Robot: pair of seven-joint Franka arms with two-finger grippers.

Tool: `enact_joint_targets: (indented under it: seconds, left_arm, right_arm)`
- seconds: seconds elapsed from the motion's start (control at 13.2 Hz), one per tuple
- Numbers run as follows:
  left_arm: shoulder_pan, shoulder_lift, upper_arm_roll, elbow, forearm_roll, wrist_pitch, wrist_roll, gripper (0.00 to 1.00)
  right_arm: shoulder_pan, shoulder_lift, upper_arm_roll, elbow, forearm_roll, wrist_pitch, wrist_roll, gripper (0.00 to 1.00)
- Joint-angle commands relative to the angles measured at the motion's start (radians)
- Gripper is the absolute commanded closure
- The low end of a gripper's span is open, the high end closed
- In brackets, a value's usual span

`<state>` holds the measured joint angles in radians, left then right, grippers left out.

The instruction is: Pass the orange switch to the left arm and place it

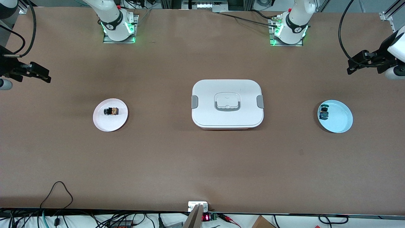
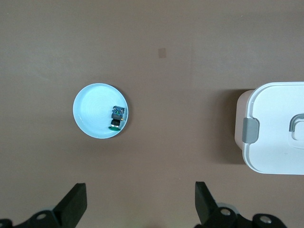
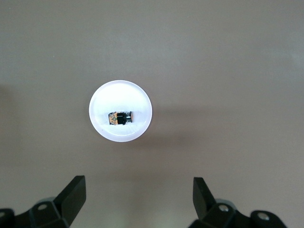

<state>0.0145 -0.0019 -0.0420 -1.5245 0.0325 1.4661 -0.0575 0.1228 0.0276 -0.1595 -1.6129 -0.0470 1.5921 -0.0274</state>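
The orange switch (image 1: 111, 111) lies on a small white plate (image 1: 101, 122) toward the right arm's end of the table. It also shows in the right wrist view (image 3: 119, 118). The white box (image 1: 227, 104) stands shut in the middle of the table, and its corner shows in the left wrist view (image 2: 278, 128). My right gripper (image 3: 138, 180) is open and empty, high above the table near the plate's end (image 1: 42, 75). My left gripper (image 2: 140, 187) is open and empty, high over the other end (image 1: 352, 67).
A light blue plate (image 1: 340, 122) toward the left arm's end holds a small blue switch with a green tip (image 1: 324, 113), also in the left wrist view (image 2: 116, 118). Cables and a small display run along the table edge nearest the front camera.
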Motion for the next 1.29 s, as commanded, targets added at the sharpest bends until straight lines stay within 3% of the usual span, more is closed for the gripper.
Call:
enact_joint_targets:
  seconds: [0.0,0.76,1.21]
  left_arm:
    - [-0.007,0.013,0.005,0.026,0.003,-0.012,-0.007,0.00]
    - [-0.007,0.013,0.005,0.024,0.003,-0.012,-0.007,0.00]
    - [-0.007,0.013,0.005,0.024,0.004,-0.012,-0.007,0.00]
  right_arm:
    - [0.001,-0.011,0.001,0.004,0.007,-0.021,0.001,0.00]
    - [-0.002,0.058,0.000,0.016,0.004,-0.008,-0.011,0.00]
    - [-0.005,0.132,0.000,0.016,0.032,0.075,-0.012,0.00]
